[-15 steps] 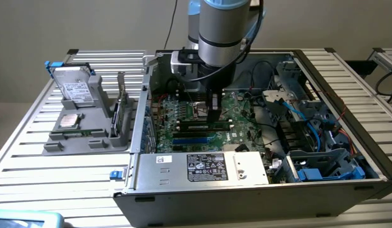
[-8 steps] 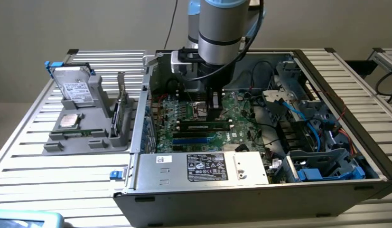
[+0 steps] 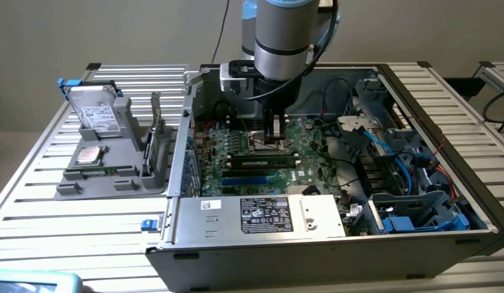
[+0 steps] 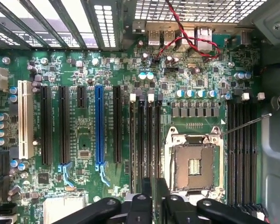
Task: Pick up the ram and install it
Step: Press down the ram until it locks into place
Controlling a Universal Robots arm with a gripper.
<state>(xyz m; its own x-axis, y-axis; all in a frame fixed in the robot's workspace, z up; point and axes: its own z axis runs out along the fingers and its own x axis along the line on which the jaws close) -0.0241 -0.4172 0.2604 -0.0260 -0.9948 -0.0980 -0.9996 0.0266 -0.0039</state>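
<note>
Exterior view: the gripper (image 3: 274,135) hangs inside the case (image 3: 235,244), just behind the ram (image 3: 264,160), which looks seated on the motherboard (image 3: 305,143). Wrist view: it is over the memory slots (image 4: 144,140), and I see nothing clamped. The ram is probably light, stiff and fragile, best held by its long edges.

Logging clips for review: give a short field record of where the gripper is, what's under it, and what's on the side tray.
gripper: low inside the open computer case, above the motherboard
nearest part: memory slots beside the empty processor socket
ram: seated on the motherboard, not held
side tray: hard drive, silver processor chip, card on edge, at the exterior view's left
</note>
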